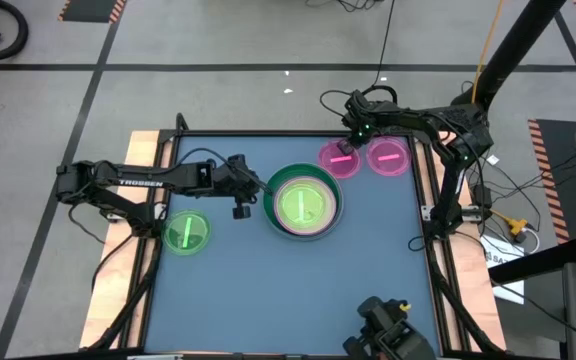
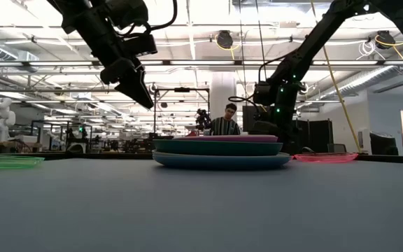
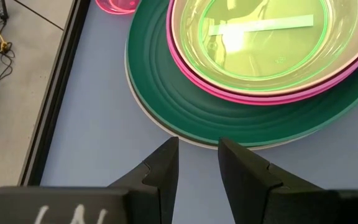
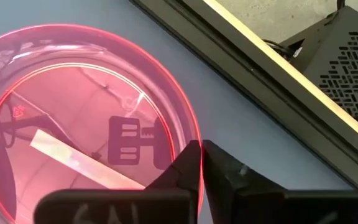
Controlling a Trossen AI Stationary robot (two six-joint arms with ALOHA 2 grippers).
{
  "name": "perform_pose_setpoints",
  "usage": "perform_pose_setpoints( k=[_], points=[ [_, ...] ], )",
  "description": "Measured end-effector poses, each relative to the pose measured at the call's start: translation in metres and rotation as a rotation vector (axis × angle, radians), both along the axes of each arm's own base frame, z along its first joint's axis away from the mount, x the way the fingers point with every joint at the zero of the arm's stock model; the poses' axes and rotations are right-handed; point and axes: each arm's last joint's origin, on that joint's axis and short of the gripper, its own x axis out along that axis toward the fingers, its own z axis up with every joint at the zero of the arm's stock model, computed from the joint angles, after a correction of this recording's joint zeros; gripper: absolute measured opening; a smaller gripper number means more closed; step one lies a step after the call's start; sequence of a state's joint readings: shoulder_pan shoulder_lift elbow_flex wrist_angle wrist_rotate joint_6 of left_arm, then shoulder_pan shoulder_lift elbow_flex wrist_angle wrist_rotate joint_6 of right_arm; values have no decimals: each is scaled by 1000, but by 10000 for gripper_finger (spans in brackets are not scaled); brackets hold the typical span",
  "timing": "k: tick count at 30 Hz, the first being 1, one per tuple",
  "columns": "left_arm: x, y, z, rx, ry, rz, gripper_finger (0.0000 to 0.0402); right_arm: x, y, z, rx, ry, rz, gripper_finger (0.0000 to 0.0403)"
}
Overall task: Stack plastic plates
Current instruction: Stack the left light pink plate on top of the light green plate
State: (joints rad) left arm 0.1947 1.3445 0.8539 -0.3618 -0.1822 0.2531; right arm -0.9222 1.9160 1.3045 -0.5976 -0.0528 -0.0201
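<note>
A stack of plates (image 1: pixel 303 203) rests mid-table: a wide dark green plate (image 3: pixel 166 93) low down, pink and white rims above it, a translucent green plate (image 3: pixel 260 37) on top. My left gripper (image 1: pixel 251 192) hovers open, well above the table (image 2: pixel 144 98), by the stack's left edge. A second small green plate (image 1: pixel 186 233) lies near the table's left edge. Two translucent pink plates (image 1: pixel 339 158) (image 1: pixel 389 157) lie at the far side. My right gripper (image 1: pixel 348 148) is shut on the left one (image 4: pixel 73 124). My right gripper (image 4: pixel 201 152) pinches the pink plate's raised rim (image 4: pixel 188 134) at its far edge, one finger inside the plate and one outside. The fingers slant down from the far side. The plate looks flat on the table; whether it is lifted I cannot tell.
Dark rails (image 1: pixel 428 215) frame the blue table (image 1: pixel 298 290); a camera mount (image 1: pixel 388 330) stands at its near edge. Bare surface lies between the stack and the near edge. A person (image 2: pixel 226 119) sits in the room behind.
</note>
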Motion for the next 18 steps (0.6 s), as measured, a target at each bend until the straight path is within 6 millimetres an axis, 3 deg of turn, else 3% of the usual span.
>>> perform_pose_setpoints(
  k=[7, 18],
  points=[
    [0, 0, 0, -3, -1, 4, 120, -3, 4, 24, -47, -41, -1, 1],
    [0, 0, 0, -8, -4, 10, 120, -13, 27, 90, -177, -157, -13, 1]
  ],
)
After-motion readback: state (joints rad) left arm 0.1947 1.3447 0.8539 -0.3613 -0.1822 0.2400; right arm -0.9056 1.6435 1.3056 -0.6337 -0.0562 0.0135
